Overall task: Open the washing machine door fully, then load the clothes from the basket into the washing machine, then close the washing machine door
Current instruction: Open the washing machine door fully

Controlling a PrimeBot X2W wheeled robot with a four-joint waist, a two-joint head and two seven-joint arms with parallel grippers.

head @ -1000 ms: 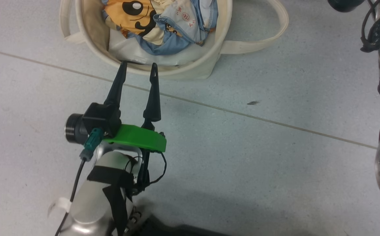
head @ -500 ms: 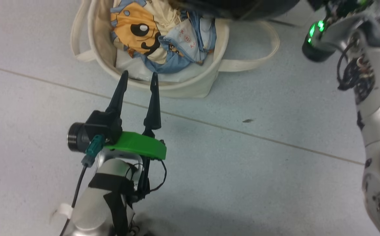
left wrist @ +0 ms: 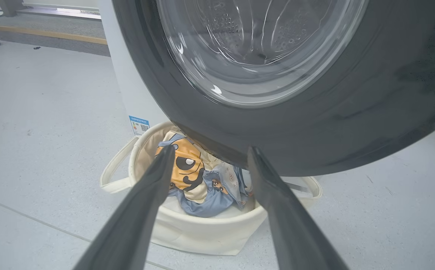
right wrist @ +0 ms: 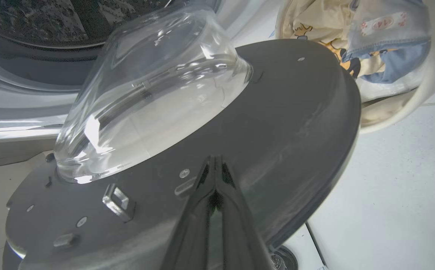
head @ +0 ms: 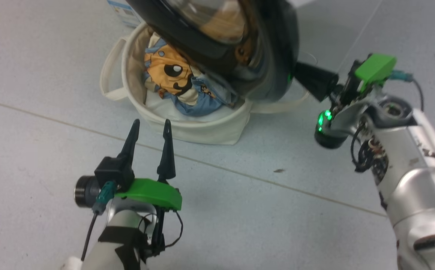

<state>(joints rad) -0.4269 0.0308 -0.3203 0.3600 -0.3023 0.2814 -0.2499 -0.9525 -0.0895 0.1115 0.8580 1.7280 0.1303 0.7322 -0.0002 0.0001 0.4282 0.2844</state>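
The basket sat on the pale floor with the clothes heaped inside it, the orange cartoon face uppermost and the light-blue fabric beside it toward the basket's right. The washing machine door hung over the basket's far right part, and its black rim covered that side of the basket's mouth; whether rim and basket touched could not be told. Behind the basket stood the washing machine, with its blue sticker just above the basket's far rim.

On the near side of the basket the left gripper hovered with its fingers spread apart and empty. Its tips pointed at the basket's near wall, just short of it. That near side of the basket's mouth lay uncovered. To the right of the basket, the right gripper had its fingers pressed together on nothing, and its tips were at the door's grey inner face, beside the glass bowl.

A floor seam ran past the basket's near side, with a small dark speck just beside it. The floor left of the basket lay open.
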